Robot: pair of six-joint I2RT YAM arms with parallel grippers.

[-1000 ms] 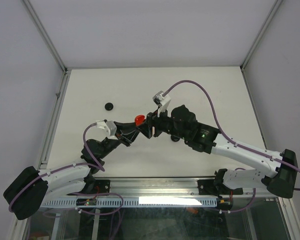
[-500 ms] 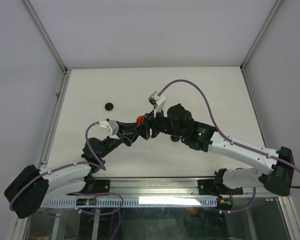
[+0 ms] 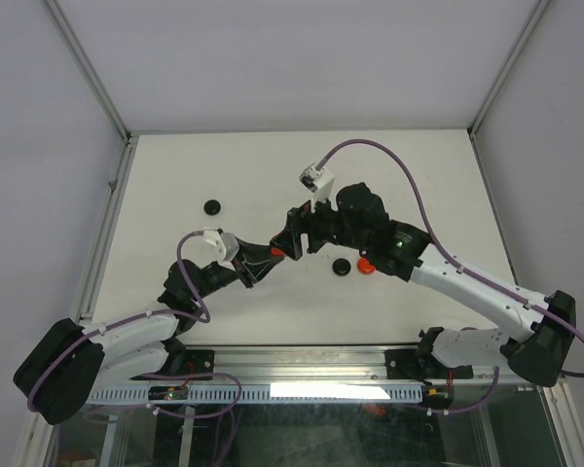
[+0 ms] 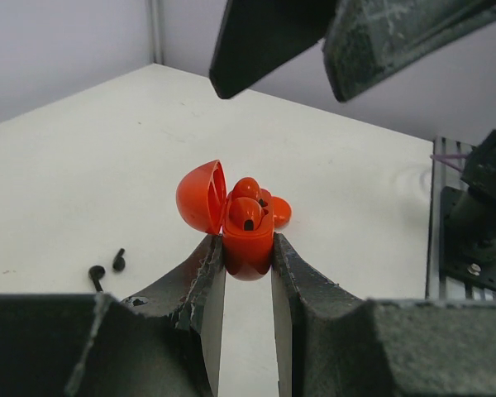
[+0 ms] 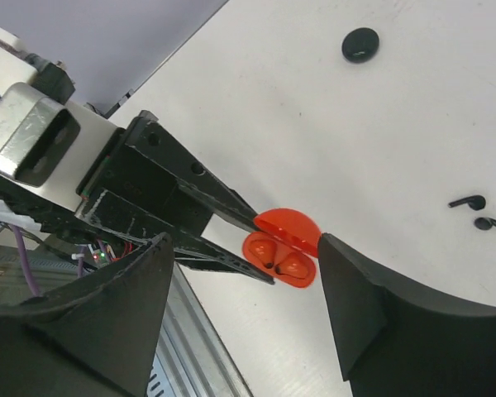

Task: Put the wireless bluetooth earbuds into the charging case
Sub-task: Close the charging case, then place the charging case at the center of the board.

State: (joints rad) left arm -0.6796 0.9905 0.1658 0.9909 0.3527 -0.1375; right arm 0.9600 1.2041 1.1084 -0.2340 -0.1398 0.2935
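Observation:
The red charging case point(image 4: 248, 244) hangs above the table with my left gripper point(image 4: 246, 248) shut on its lower half. Its lid point(image 4: 202, 197) stands open. The case's two sockets are empty. Two black earbuds point(image 5: 467, 201) point(image 5: 488, 222) lie loose on the table, also seen in the left wrist view point(image 4: 95, 271). My right gripper point(image 5: 244, 248) hovers over the case, open, its fingers point(image 5: 347, 289) on either side and touching nothing. From above, the left gripper point(image 3: 275, 255) and right gripper point(image 3: 294, 236) meet at the table's middle.
A black disc point(image 3: 212, 206) lies at the left of the table. Another black disc point(image 3: 342, 267) and a red disc point(image 3: 366, 265) lie under the right forearm. The metal rail point(image 3: 302, 365) runs along the near edge.
My right gripper has opened and drawn back from the case. The right arm swung right, uncovering the black and red discs. The left gripper kept its hold and shifted slightly.

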